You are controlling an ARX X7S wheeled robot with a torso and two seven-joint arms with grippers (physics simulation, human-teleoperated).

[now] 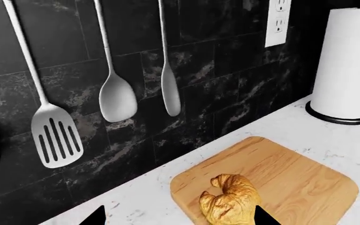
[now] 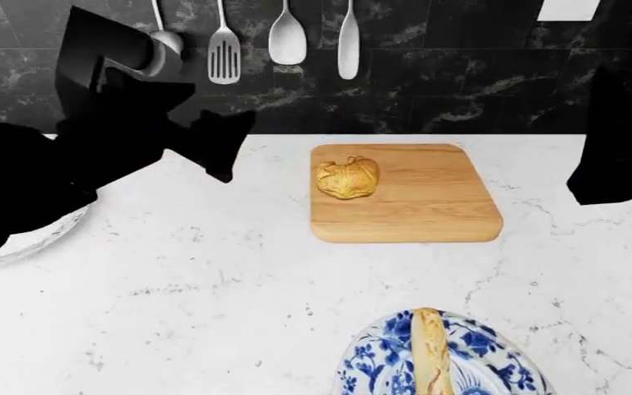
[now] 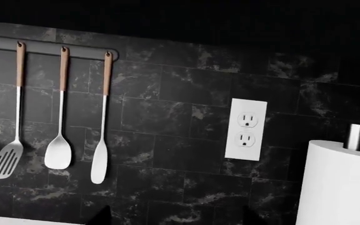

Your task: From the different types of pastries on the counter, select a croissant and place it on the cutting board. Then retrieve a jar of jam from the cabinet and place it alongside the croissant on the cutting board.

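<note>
Golden-brown and glossy, the croissant (image 2: 347, 178) lies on the light-wood cutting board (image 2: 426, 206), toward the board's 9 o'clock side in our head view, touching the wood and free of any hand; the board rests flat on the white marble tabletop (image 2: 184, 271), close to the dark tiled wall; our left hand (image 2: 220, 146) hangs at about 9 o'clock from the croissant, apart from it, and in its own wrist view only two dark tips (image 1: 264, 217) show, spread wide with the croissant between and beyond them, so it stands open and holds nothing; our right hand (image 2: 612, 156) is a dark shape at 3 o'clock of the board, and we cannot tell whether it is open or closed; at 6 o'clock, a blue-patterned plate (image 2: 492, 362) carries the long pale loaf (image 2: 431, 354); a slotted spatula (image 1: 55, 133), a spoon (image 1: 117, 96) and a narrow spatula (image 1: 170, 89) hang on the wall; a paper towel roll (image 1: 348, 65) stands on the tabletop near the board; a white outlet (image 3: 247, 129) sits on the tiles.
</note>
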